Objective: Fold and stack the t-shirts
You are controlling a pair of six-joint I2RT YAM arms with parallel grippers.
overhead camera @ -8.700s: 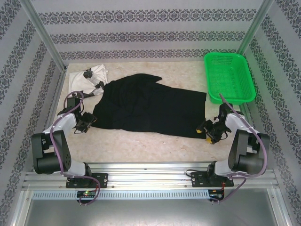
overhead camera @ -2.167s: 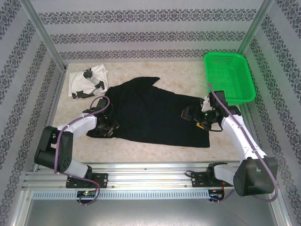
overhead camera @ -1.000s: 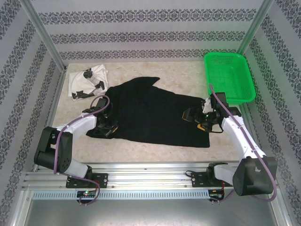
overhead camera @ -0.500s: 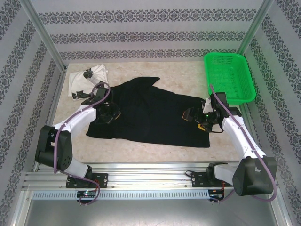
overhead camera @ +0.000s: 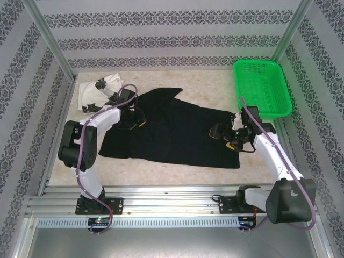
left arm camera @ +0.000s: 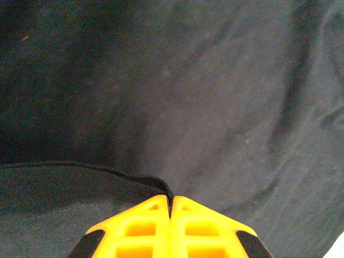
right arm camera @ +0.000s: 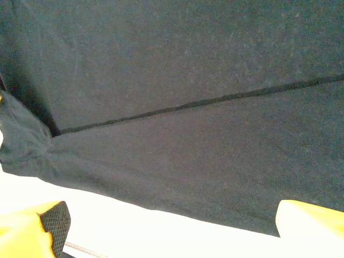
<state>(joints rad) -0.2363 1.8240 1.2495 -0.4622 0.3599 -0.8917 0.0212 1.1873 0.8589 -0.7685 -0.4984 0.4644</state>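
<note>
The black tee (overhead camera: 177,134) lies spread out in the mid of the table (overhead camera: 161,173). L gripper (overhead camera: 133,119) is at its far left part, tips pressed together, pinching a hem fold of it. R gripper (overhead camera: 224,134) is low over the tee's right end, jaws spread wide, holding nothing. The white tee (overhead camera: 92,91) w/ black marks is bunched in the far left corner. The green basket (overhead camera: 262,86) sits far right.
</note>
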